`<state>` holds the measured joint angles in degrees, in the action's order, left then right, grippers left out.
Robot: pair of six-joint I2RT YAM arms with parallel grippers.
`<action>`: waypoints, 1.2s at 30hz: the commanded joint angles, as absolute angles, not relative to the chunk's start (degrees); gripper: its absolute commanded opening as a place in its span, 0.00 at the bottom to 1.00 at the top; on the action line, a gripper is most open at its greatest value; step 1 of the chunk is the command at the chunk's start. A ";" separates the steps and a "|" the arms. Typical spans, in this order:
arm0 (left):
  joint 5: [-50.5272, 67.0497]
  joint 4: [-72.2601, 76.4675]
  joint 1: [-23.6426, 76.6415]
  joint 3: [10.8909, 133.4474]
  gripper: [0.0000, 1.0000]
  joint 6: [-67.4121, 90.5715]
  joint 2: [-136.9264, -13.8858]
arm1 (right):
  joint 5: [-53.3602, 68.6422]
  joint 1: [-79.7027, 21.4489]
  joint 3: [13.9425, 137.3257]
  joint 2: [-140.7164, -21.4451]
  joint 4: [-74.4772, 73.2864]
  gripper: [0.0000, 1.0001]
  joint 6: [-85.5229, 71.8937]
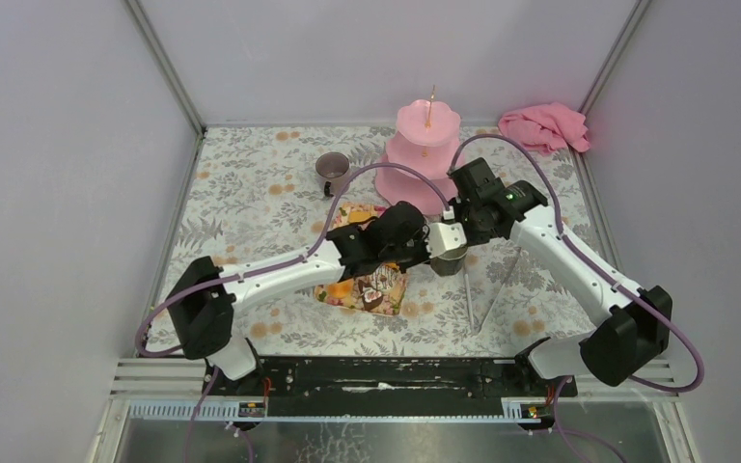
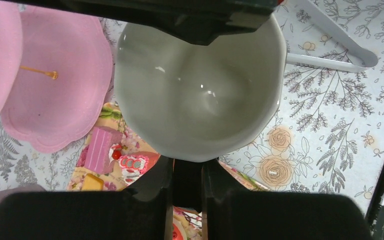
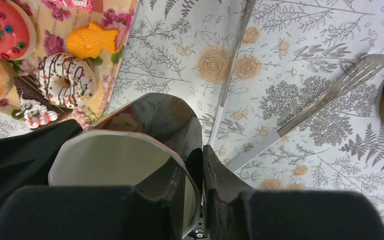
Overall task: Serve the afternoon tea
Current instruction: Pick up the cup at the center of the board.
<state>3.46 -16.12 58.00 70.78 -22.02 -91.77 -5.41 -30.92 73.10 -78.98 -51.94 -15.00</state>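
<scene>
Beside the floral rectangular tray (image 3: pixel 55 42), I have left fingers (image 2: pixel 160 182) and right fingers (image 3: pixel 220 175) both clamped on the pale-lined black ceramic mug (image 1: pixel 447 253) at its handle and rim respectively, with the colourful toy cakes (image 1: pixel 371 286) unserved on that tray and the pink three-tier stand (image 1: pixel 425 159) looking bare.

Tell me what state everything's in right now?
black mug, upright, empty, held by its handle and rim
left gripper, shut on the black mug
right gripper, shut on the black mug
grey mug, upright on the table
pink three-tier stand, standing, visible tiers bare
toy cakes, lying on the floral tray
tongs, lying open on the table
pink cloth, crumpled, far corner
</scene>
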 commanded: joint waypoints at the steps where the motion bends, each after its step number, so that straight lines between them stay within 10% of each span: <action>1: 9.20 -11.96 59.00 73.65 0.00 -20.98 -93.84 | -2.01 -31.86 77.92 -78.48 -44.71 0.00 -17.75; 12: 8.83 -10.31 58.90 71.17 0.00 -18.24 -93.92 | -3.46 -31.82 76.75 -77.69 -43.71 0.00 -18.58; 23: 2.03 -2.73 58.94 65.60 0.00 -12.57 -91.33 | -8.25 -31.82 73.52 -74.73 -42.16 0.39 -20.42; 36: 1.32 -1.38 58.95 65.80 0.00 -11.61 -89.09 | -20.67 -31.82 72.15 -68.46 -41.66 0.58 -25.43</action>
